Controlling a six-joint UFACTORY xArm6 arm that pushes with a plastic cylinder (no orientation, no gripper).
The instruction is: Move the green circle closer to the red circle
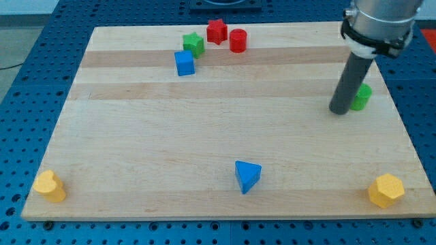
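The green circle (362, 96) sits near the board's right edge, partly hidden behind my rod. My tip (338, 109) rests on the board just to the view's left of the green circle, touching or almost touching it. The red circle (238, 41) stands near the view's top, a little right of centre, far from the green circle.
A red star (216, 30) sits just left of the red circle, a green star (194, 44) and a blue cube (184, 63) further left. A blue triangle (247, 176) lies at bottom centre. Yellow blocks sit at the bottom left (50, 186) and bottom right (386, 190) corners.
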